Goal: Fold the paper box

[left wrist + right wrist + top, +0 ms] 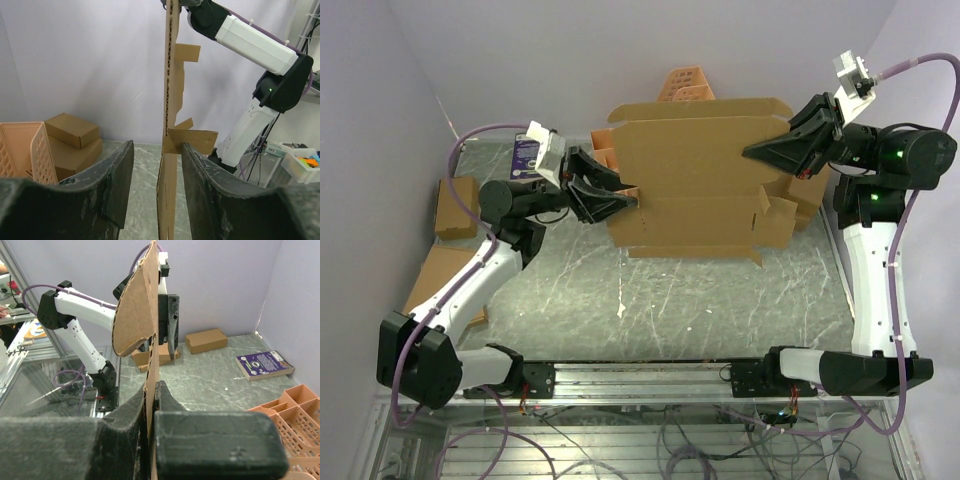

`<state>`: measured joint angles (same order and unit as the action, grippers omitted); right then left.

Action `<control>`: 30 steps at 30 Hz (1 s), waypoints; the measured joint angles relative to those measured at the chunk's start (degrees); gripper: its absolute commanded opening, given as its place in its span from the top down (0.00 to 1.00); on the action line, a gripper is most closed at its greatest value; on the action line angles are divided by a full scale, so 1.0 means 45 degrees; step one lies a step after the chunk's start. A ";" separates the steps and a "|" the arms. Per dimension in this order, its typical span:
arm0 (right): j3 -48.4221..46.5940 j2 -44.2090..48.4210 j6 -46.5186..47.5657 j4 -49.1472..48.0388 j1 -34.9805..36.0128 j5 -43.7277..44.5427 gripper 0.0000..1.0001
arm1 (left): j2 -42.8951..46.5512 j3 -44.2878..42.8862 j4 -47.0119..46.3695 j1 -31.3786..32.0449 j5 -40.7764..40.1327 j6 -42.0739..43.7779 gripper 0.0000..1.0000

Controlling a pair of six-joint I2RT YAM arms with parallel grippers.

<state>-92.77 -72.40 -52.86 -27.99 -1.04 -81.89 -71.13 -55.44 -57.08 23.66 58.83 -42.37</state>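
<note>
Mid-fold: my right pincer (pixel 752 152) clamps the brown die-cut cardboard paper box (pixel 690 170) upright; left pincer (pixel 628 197) gapes astride its edge, seemingly untouching; next, pinch a flap.

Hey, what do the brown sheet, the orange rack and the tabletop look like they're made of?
Sheet: matte brown corrugated cardboard, its edge looks fluted in the left wrist view.
Rack: likely orange plastic, moulded lattice walls.
Tabletop: grey-green with white marble-like veins, faint sheen; stone or laminate, unclear.
</note>
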 measured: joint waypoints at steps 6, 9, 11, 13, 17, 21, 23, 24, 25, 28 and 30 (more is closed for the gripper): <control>0.0029 0.0000 0.0053 0.0010 0.0049 0.0000 1.00 | 0.0000 -0.0073 0.0724 0.0306 -0.0544 0.0491 0.49; 0.0073 0.0000 0.0053 0.0010 0.0083 0.0000 1.00 | 0.0000 -0.0078 0.0869 0.0491 -0.0714 0.0612 0.52; 0.0102 0.0000 0.0049 0.0000 0.0092 0.0005 1.00 | -0.0010 -0.0083 0.0884 0.0622 -0.0763 0.0646 0.55; 0.0151 0.0010 0.0039 -0.0010 0.0092 0.0000 1.00 | -0.0029 -0.0092 0.0850 0.0724 -0.0801 0.0646 0.58; 0.0287 0.0010 0.0034 -0.0097 0.0102 0.0010 1.00 | -0.0223 -0.0097 0.0505 0.0879 -0.0826 0.0403 0.70; 0.0311 0.0010 0.0034 -0.0155 0.0102 0.0058 1.00 | -0.0500 -0.0097 0.0053 0.0884 -0.0797 0.0000 0.93; 0.0311 0.0010 0.0034 -0.0214 0.0102 0.0058 1.00 | -0.0612 -0.0097 -0.0194 0.0889 -0.0743 -0.0238 0.93; 0.0311 0.0010 0.0034 -0.0238 0.0102 0.0063 1.00 | -0.0685 -0.0097 -0.0364 0.0889 -0.0709 -0.0369 0.93; 0.0311 0.0010 0.0034 -0.0253 0.0102 0.0068 1.00 | -0.0729 -0.0097 -0.0471 0.0889 -0.0695 -0.0452 0.93; 0.0311 0.0010 0.0024 -0.0296 0.0102 0.0097 1.00 | -0.0787 -0.0097 -0.0695 0.0889 -0.0651 -0.0665 0.93; 0.0311 0.0024 0.0000 -0.0306 0.0102 0.0107 1.00 | -0.0792 -0.0097 -0.0792 0.0889 -0.0622 -0.0714 0.93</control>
<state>-91.37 -72.29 -52.86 -29.36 -0.58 -81.41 -74.70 -55.88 -60.64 27.66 56.03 -45.58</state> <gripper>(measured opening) 0.013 0.084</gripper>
